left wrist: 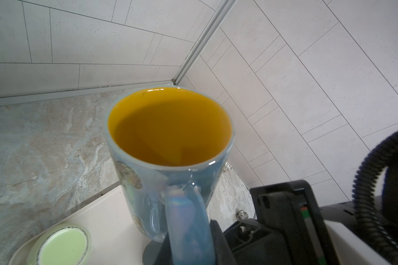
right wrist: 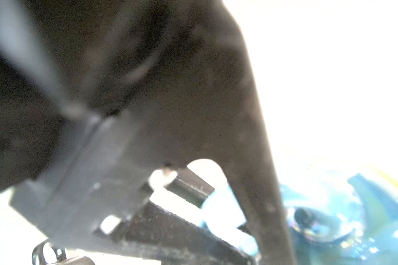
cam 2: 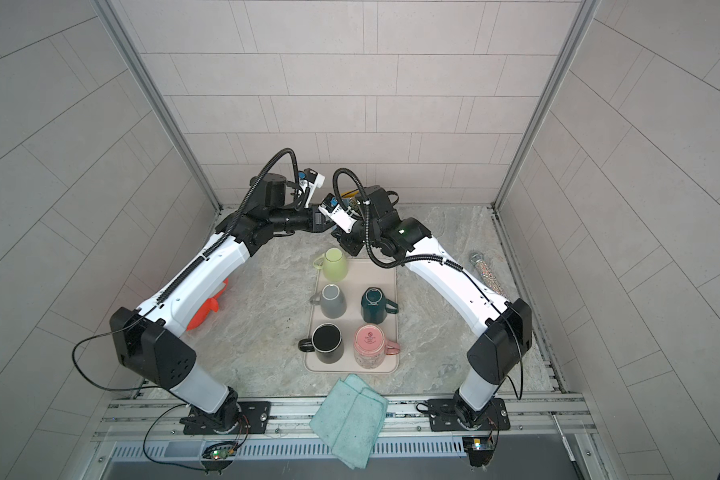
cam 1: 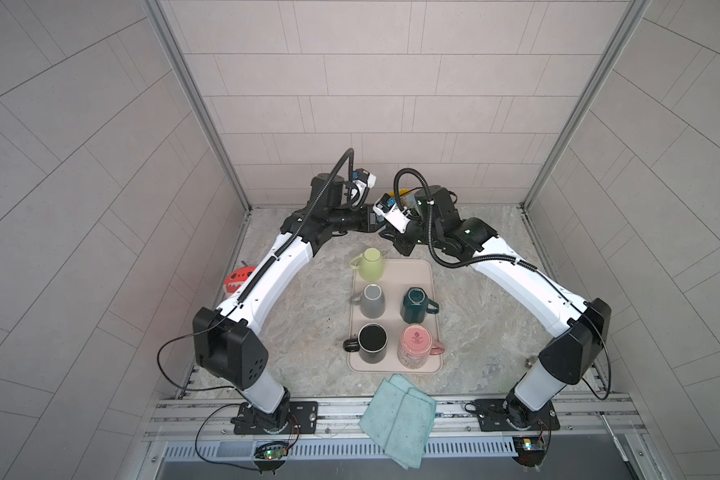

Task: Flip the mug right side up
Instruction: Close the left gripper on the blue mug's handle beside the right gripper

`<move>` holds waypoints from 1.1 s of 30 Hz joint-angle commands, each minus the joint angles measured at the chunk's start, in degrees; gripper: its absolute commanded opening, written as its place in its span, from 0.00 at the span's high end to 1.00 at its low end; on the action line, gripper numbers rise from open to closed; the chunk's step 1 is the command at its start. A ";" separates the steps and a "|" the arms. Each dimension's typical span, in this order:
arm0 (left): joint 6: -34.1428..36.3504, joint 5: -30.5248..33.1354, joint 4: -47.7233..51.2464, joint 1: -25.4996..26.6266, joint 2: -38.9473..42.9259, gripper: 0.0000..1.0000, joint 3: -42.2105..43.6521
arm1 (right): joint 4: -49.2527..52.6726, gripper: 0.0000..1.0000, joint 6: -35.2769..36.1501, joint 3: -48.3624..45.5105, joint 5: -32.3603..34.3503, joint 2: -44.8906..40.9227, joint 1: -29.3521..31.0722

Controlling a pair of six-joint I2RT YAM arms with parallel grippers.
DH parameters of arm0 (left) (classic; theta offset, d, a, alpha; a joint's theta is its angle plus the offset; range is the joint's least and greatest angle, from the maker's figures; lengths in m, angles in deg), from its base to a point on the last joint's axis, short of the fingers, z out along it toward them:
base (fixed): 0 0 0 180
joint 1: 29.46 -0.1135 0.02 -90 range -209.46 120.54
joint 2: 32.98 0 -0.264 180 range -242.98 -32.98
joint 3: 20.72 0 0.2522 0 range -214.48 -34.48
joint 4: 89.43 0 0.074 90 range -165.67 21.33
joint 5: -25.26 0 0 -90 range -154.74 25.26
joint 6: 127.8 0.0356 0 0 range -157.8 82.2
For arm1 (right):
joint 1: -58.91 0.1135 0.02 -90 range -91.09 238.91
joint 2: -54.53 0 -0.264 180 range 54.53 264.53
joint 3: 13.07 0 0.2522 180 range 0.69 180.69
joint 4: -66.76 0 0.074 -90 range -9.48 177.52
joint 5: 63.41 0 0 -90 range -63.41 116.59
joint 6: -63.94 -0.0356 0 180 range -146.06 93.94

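While left gripper point(left wrist: 186, 247) jaws pinch its handle, the glossy blue, yellow-lined ceramic mug point(left wrist: 170, 128) shows mouth-up at the far end of the beige plastic tray point(left wrist: 106, 213); right gripper point(cam 1: 402, 246) jaws pressed together; set-down seemingly remains.

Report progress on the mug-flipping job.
Done: black mug stands mouth up on the tray. In hand: blue mug, mouth up, its handle clamped by the left gripper. Left: light green mug, grey mug, dark green mug and pink mug sit bottoms up.
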 commanded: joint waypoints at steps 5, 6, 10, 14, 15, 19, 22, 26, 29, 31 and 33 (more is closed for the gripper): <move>0.91 1.48 -1.67 1.65 0.72 1.00 1.09 | -7.79 1.00 1.75 0.74 1.46 -1.46 1.14; 0.89 1.93 -1.93 1.67 1.00 1.00 1.31 | -8.23 1.00 1.44 0.37 1.66 -1.59 1.10; 0.71 3.28 -2.63 1.65 1.52 1.00 1.54 | -9.16 1.00 1.07 -0.58 2.51 -1.86 1.10; 0.80 4.15 -3.44 1.65 1.71 1.00 1.54 | -10.07 1.00 0.78 -1.41 3.44 -1.95 1.14; 0.75 4.28 -3.59 1.65 1.70 1.00 1.54 | -10.45 1.00 0.69 -1.68 3.67 -2.06 1.11; 0.98 4.73 -4.12 1.67 1.70 1.00 1.55 | -12.24 0.97 0.41 -2.87 5.04 -2.47 1.10; 1.53 5.10 -4.00 1.65 1.62 1.00 1.32 | -13.73 0.94 0.27 -4.03 5.86 -2.76 1.10; 2.18 5.39 -3.40 1.66 1.44 1.00 0.85 | -14.63 0.88 -0.01 -4.54 6.23 -2.83 1.01; 2.42 5.69 -3.00 1.65 1.33 1.00 0.58 | -15.32 0.85 -0.35 -4.90 6.61 -2.92 1.01; 2.72 5.78 -2.77 1.66 1.26 1.00 0.34 | -16.15 0.86 -0.68 -5.33 6.62 -3.15 0.84; 2.90 5.84 -2.50 1.65 1.26 1.00 0.23 | -16.65 0.83 -0.97 -5.58 6.74 -3.16 0.76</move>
